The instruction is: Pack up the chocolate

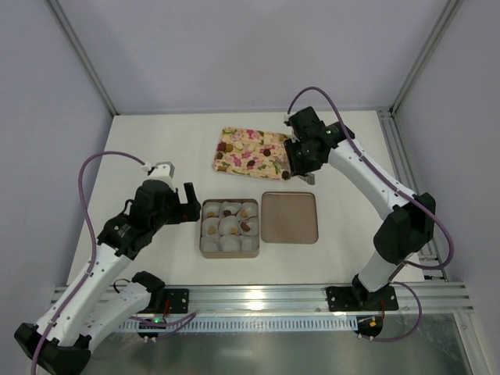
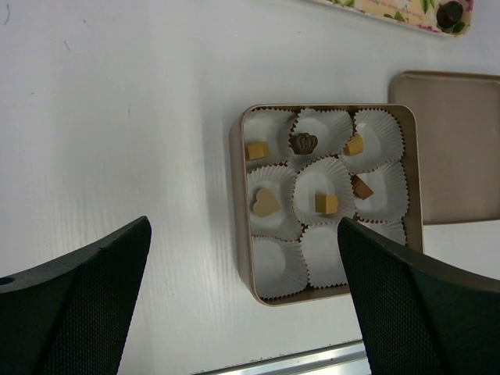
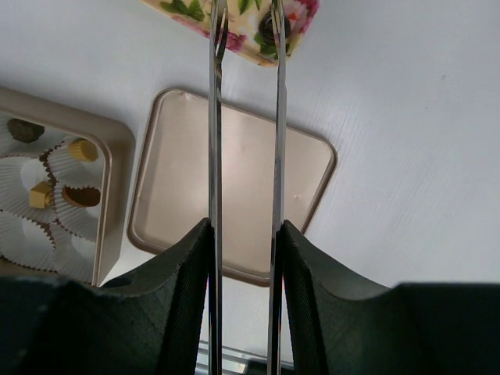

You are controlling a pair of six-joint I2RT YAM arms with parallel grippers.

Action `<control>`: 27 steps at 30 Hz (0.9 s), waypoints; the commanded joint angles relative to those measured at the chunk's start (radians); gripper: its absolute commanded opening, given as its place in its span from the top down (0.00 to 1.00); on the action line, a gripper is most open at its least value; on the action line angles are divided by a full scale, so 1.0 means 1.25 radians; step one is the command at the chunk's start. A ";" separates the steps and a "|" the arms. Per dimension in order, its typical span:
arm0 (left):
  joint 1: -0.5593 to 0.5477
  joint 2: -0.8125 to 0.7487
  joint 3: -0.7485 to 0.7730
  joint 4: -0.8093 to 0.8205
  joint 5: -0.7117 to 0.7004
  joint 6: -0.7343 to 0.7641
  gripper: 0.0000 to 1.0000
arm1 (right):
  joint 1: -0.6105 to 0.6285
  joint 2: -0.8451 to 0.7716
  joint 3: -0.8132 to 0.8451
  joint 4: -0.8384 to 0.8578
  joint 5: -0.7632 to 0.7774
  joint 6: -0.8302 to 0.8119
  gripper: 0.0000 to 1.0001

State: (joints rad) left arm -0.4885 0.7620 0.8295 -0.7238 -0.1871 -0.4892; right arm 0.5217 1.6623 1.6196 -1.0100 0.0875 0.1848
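**Last reach at the tray corner: one dark piece under the blades**

Six pieces of chocolate point(image 2: 326, 203) already sit in the paper cups point(image 2: 279, 266) of the box point(image 2: 243, 234); three cups along one side are empty. One dark bonbon point(image 3: 266, 33) lies at the very corner of the flowered tray point(image 1: 238, 141). The right gripper point(image 3: 246, 23) hangs over it, its thin blades a narrow gap apart and clamped on nothing. One blade crosses the bonbon rather than flanking it.

That offset is the likely trouble. Closing from here could nudge the piece off the corner onto the table point(image 1: 156, 141), or pinch its edge so that it slips out. A weak pinch might also drop it over the lid point(image 3: 234, 180), which lies beside the box.

The left gripper point(image 1: 190, 205) waits beside the box with its jaws spread wide and empty.

The table is plain white, enclosed by pale wall panels point(image 1: 234, 47) and metal frame posts point(image 1: 86, 62).
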 commanded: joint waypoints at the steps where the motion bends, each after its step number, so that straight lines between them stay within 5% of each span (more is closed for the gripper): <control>1: 0.003 0.004 0.002 0.010 0.010 0.006 0.00 | -0.017 0.009 0.024 0.021 0.001 -0.026 0.58; 27: 0.003 0.020 0.002 0.011 0.011 0.011 0.00 | -0.077 0.191 0.152 0.041 0.033 -0.024 0.58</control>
State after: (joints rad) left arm -0.4889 0.7879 0.8295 -0.7238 -0.1719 -0.4885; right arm 0.4259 1.9064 1.7626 -0.9722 0.1101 0.1600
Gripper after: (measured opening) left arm 0.996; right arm 0.424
